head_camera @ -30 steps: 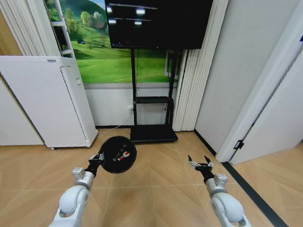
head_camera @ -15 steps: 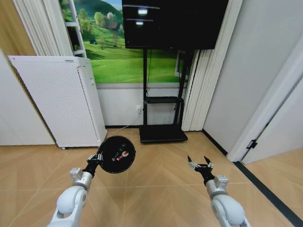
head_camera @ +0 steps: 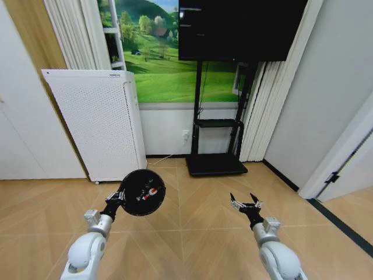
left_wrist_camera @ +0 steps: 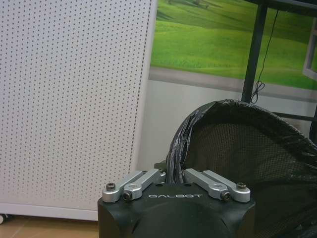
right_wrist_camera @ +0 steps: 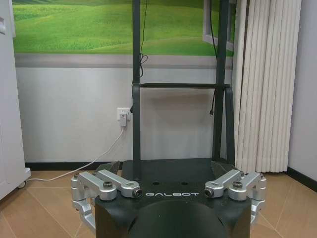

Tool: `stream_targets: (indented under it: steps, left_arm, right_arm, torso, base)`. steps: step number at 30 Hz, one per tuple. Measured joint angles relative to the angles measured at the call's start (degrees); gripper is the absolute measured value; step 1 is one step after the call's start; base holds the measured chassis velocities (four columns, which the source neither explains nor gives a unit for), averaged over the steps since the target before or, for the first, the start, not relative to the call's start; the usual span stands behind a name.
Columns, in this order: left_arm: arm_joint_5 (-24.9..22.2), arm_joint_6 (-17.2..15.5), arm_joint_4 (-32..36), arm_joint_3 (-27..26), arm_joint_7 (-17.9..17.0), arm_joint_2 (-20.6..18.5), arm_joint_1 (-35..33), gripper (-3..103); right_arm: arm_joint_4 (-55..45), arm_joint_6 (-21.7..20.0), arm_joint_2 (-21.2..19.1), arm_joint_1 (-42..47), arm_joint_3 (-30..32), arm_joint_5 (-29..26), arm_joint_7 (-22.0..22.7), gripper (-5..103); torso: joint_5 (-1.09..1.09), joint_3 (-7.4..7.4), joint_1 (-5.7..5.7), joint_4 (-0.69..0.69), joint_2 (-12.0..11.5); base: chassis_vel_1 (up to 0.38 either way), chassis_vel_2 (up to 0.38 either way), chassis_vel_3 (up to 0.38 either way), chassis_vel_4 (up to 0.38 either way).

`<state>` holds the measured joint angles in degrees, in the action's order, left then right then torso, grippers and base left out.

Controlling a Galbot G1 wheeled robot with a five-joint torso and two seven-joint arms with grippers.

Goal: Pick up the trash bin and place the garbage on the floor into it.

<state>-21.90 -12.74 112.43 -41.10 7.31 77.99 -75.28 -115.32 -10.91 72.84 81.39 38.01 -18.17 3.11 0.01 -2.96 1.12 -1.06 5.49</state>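
My left hand pinches the trash bin rim, bin lifted in front of the white appliance, garbage inside. Right hand spread, empty. Rim-only grip: bin could tilt, spill.

**Even indoor light, bent edges**

My room is brightly and evenly lit. The dark screen carries small white glare patches near its top, reflections of lamps overhead. Shadows on the wooden floor are faint and soft. My head view bows straight lines outward: the door frame at my right leans sharply. In my left wrist view the perforated white panel is crisp, while the black liner of the trash bin swallows detail.
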Motion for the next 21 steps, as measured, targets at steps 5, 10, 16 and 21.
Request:
stream_targets:
  steps: [5,10,16,21]
  left_arm:
    - [1.2,0.5,0.2,-0.3,-1.2,4.1,-3.2,4]
    - [1.4,1.0,0.1,-2.5,-3.3,8.7,-5.1,4]
    - [-6.8,0.8,-2.7,-5.1,-17.7,10.4,-4.9,4]
    - [-12.6,1.3,-5.7,-5.4,-24.3,10.3,-4.9,4]
  right_arm:
    - [0.1,0.0,-0.2,0.2,0.1,-0.1,0.0,100]
    - [0.5,0.0,-0.4,0.0,-0.2,-0.1,0.0,100]
    - [1.3,-0.5,-0.6,-1.0,-1.0,0.0,0.0,100]
    - [1.8,-0.8,-0.8,-1.3,-1.4,0.3,0.0,100]
  torso:
    - [0.00,0.00,0.00,-0.04,0.0]
    - [0.00,0.00,0.00,-0.02,0.0]
    - [0.01,0.00,0.00,0.00,0.0]
    - [-0.01,0.00,0.00,0.00,0.0]
  base:
    - [-0.072,-0.048,0.049,0.042]
    - [-0.030,-0.019,0.012,0.013]
    - [0.000,0.000,0.000,0.000]
    - [0.000,0.000,0.000,0.000]
